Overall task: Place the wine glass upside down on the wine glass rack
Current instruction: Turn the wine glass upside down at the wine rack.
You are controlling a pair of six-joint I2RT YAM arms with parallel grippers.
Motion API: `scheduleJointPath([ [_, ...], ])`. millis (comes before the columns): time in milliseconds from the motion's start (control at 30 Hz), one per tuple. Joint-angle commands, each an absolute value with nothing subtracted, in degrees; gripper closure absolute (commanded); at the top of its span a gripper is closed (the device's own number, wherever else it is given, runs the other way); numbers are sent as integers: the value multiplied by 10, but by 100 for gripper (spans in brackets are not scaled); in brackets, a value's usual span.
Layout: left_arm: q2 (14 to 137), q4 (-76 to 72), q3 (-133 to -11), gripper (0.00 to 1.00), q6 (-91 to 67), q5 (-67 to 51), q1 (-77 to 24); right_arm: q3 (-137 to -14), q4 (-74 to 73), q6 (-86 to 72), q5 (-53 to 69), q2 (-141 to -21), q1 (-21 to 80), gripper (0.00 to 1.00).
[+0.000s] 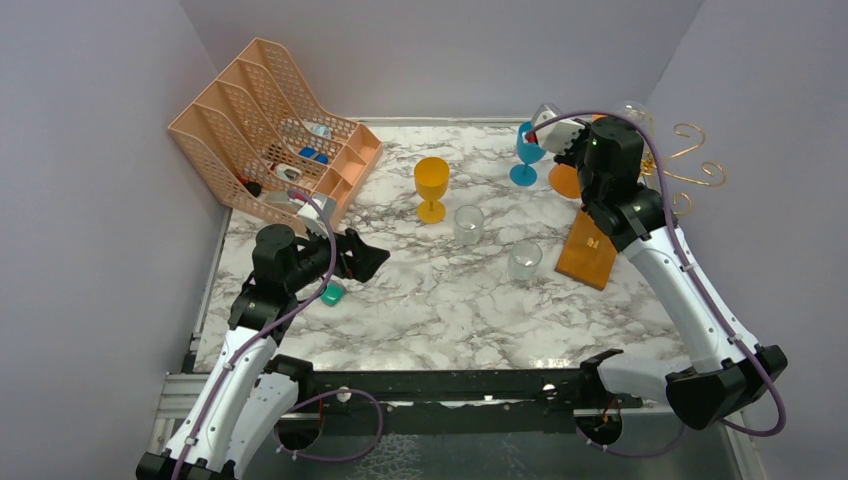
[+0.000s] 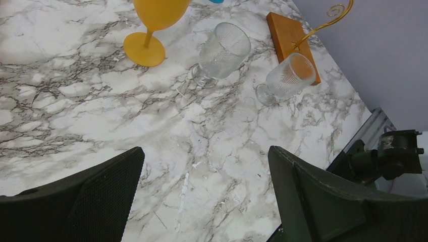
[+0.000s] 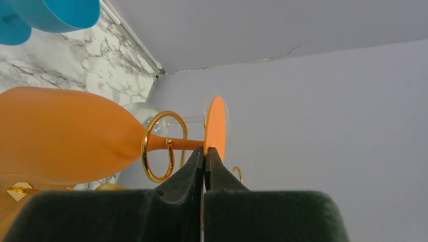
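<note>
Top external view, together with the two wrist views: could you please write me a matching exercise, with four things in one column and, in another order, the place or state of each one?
Things
1. yellow goblet
2. orange wine glass
3. left gripper
4. peach file organiser

Places or states
A. open, over the marble table
B. at the far left corner of the table
C. stem passing through a gold loop of the wine glass rack
D. standing upright near a clear glass

Right pairs: 1-D, 2-C, 3-A, 4-B.
</note>
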State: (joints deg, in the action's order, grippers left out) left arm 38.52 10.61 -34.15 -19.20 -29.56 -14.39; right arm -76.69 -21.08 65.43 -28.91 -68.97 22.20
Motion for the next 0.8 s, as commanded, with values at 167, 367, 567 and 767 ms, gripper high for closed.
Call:
scheduleJointPath([
  [167,379,107,-346,1,-187,-287,-146,-789,-202,660,-250,-687,224,99],
  [367,377,108,-347,1,-186,-287,-147,-792,-194,665,-263,-693,224,99],
  [567,375,108,-347,1,-186,-286,-147,-798,-180,675,-301,-702,224,99],
  [767,374,109,-347,1,-185,-285,-148,-804,-188,665,-274,-706,224,99],
])
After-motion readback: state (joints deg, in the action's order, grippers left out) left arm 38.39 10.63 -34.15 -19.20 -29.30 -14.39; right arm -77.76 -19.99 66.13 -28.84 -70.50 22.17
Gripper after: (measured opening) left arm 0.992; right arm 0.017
